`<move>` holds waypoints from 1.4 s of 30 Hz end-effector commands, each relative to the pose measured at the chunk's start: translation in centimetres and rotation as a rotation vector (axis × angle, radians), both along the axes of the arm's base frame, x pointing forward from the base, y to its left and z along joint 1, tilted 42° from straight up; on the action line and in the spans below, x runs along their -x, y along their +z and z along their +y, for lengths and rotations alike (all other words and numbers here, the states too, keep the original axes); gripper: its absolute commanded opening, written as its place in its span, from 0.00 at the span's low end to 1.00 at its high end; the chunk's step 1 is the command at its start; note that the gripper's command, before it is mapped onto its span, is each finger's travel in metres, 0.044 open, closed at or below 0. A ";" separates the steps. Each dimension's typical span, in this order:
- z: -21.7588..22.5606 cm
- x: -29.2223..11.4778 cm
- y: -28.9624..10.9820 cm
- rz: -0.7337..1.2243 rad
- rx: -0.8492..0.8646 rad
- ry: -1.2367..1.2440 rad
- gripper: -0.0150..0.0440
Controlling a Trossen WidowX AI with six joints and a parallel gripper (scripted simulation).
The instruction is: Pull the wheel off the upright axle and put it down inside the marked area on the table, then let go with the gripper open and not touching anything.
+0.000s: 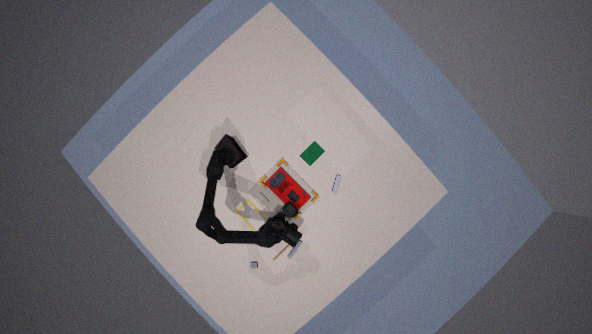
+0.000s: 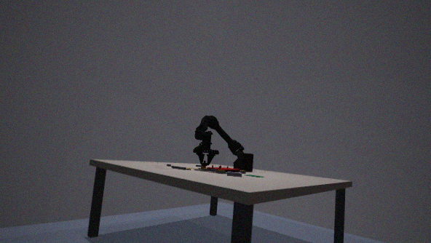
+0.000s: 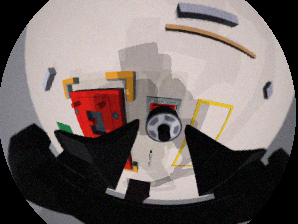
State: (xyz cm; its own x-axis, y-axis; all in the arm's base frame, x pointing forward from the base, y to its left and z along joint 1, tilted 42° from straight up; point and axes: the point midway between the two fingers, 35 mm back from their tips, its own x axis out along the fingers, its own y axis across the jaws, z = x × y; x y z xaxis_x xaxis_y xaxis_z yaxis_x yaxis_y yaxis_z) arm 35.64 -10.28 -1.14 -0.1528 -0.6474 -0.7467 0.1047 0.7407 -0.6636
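In my wrist view, left to right: the red board (image 3: 99, 111), then the wheel (image 3: 162, 125) on its axle, hub facing straight up at me between my end effector's (image 3: 162, 141) wide, empty fingers, then the yellow-outlined area (image 3: 202, 131) on the tabletop (image 3: 100, 43).

Top view — arm (image 1: 235, 235) hides the wheel — axle too small.
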 end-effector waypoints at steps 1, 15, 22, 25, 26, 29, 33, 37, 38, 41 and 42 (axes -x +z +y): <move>0.1 -0.1 0.1 -0.003 0.000 0.002 0.67; 0.2 -0.1 0.1 -0.003 0.000 0.002 0.35; 0.3 -0.1 0.3 -0.003 0.000 0.003 0.25; 0.4 -0.2 0.4 -0.003 0.000 0.004 0.25; 0.4 -0.2 0.4 -0.003 0.000 0.004 0.25; 0.5 -0.2 0.5 -0.003 0.000 0.004 0.25; 0.6 -0.2 0.6 -0.003 0.000 0.005 0.25; 0.6 -0.2 0.7 -0.004 0.000 0.005 0.25; 0.7 -0.2 0.7 -0.004 0.000 0.005 0.25; 0.7 -0.3 0.8 -0.004 0.000 0.006 0.25; 0.8 -0.3 0.8 -0.004 0.000 0.006 0.25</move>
State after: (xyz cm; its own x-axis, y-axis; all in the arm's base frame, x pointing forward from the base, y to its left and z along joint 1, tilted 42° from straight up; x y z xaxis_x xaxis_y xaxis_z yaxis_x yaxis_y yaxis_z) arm 35.84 -9.95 -0.62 -0.1518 -0.6482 -0.7462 0.1038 0.7403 -0.6642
